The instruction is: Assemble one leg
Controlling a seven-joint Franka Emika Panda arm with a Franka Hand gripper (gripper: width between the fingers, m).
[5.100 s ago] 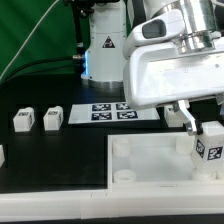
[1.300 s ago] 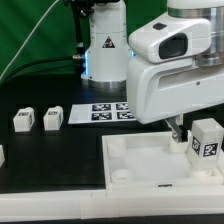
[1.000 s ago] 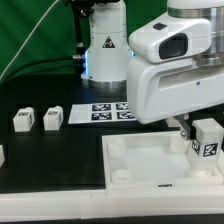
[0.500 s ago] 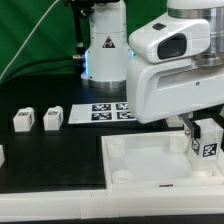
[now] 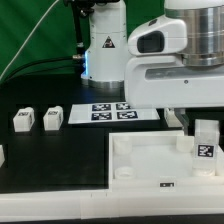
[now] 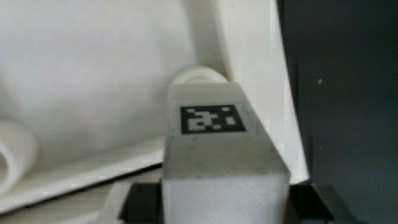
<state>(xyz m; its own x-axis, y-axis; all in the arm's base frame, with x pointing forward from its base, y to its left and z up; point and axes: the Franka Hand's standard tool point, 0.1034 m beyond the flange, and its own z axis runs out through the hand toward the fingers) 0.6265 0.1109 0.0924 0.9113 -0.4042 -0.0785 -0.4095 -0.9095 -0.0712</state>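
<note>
Wrist view shows the fingers squeezing the leg by its flat sides; it looks light, hard and probably slippery.

Table, exterior view:
- Tray: front, right.
- Leg: upright in claw, at tray's right end.
- Marker board: behind tray.
- Spare legs: side by side, left of marker board.
</note>
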